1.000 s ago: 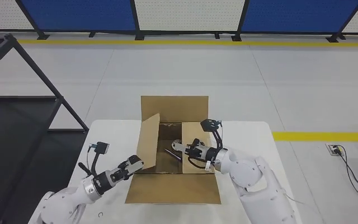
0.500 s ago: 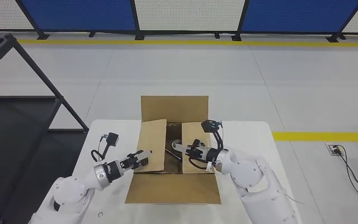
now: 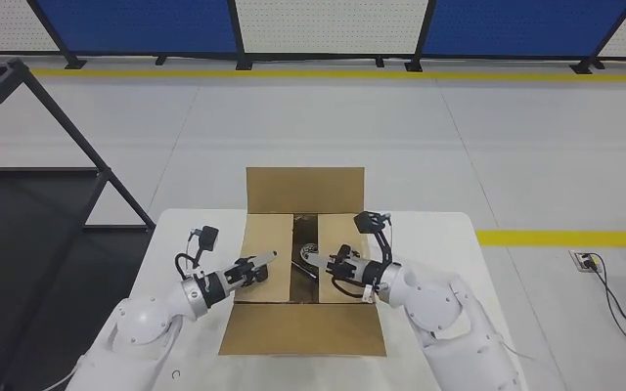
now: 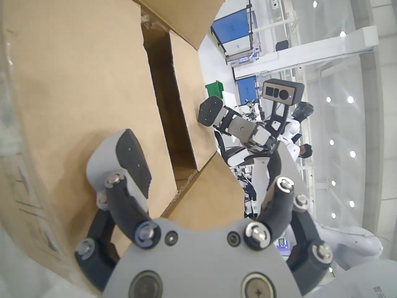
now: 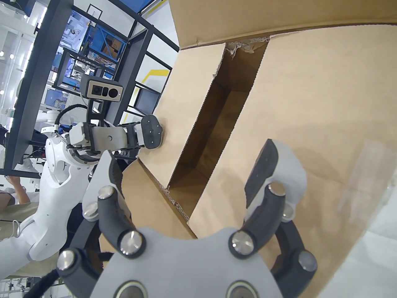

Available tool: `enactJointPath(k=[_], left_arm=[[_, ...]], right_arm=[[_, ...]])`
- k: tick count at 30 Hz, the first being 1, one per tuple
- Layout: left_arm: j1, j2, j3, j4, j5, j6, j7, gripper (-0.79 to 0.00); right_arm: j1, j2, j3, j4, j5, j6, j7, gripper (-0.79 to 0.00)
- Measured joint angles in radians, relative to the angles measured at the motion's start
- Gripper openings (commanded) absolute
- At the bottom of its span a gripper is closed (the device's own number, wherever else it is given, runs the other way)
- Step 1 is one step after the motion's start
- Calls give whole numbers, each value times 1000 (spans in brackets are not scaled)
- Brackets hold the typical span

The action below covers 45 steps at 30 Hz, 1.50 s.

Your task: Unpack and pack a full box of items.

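Swinging down from upright, L flap (image 3: 269, 230) of the cardboard box (image 3: 293, 327) now lies nearly flat over the opening. L tool (image 3: 262, 262) has followed it inward, while R tool (image 3: 313, 256) has hardly shifted. L tool's fingers are apart, one pad pressed on the L flap's top face, nothing held. R tool's fingers are also apart and grip nothing, w/ a finger on the top face of the R flap (image 3: 342, 235), likewise folded in. Btwn the two flaps runs a narrow dark slot (image 3: 301, 279), a round patterned item and a dark rod visible inside. Its rear flap (image 3: 303, 186) and front flap (image 3: 333, 337) lie spread outward. Box sits mid-table (image 3: 430, 235), blue partition panels (image 3: 137, 24) standing on the floor beyond.
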Motion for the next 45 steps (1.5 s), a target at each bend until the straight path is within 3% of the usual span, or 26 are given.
enactJointPath(k=[12,33,38,45], left_arm=[[3,-7,24,-8,27,15,34,0],[108,10,-104,-149,-59,-51,33,0],[165,20,-177,-214,-70,-93,37,0],[254,34,-285,-275,-63,-194,25,0]], right_arm=[[12,5,-22,22,10,-16,9,0],[24,18,-48,-14,-6,-42,39,0],[-25,36,-6,-109,5,-137,74,0],[-133,73,92,-266,33,-346,154,0]])
